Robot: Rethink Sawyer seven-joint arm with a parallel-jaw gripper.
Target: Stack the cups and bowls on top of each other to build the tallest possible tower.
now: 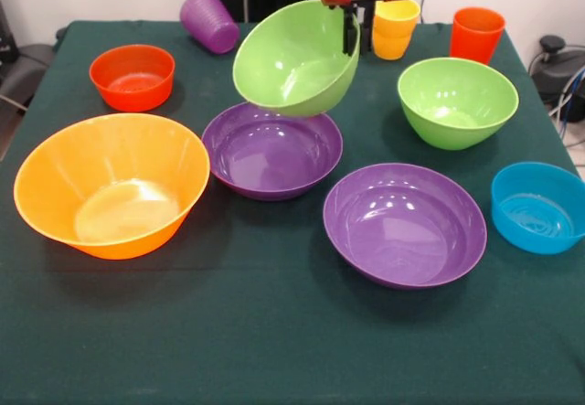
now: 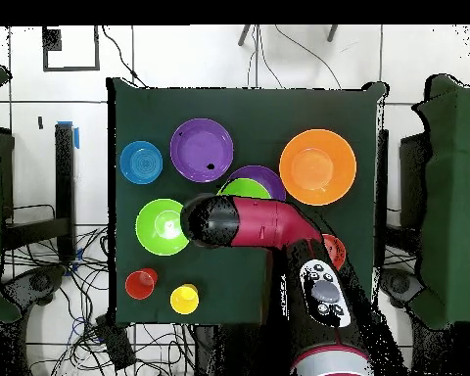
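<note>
Bench: dark green cloth surface carrying all items.

Arm: red and black, reaching over the bench middle in the overhead view.

Very large yellow-orange bowl: upright, at the left of the front view, just beside the purple bowl under the lifted one.

Two wide purple bowls: one toward the near right; the other at centre, directly below the lifted bowl.

Green bowls: one upright at right; the lifted green bowl hangs tilted, mouth facing forward and left, its lower edge over the centre purple bowl.

Gripper: pinching the lifted green bowl's rim at its upper right.

Small blue bowl: far right edge.

Small red-orange bowl: far left.

Cups: ribbed purple cup lying on its side; yellow-orange cups nested, upright; orange-red cup upright beside them.

No tower stands yet.
</note>
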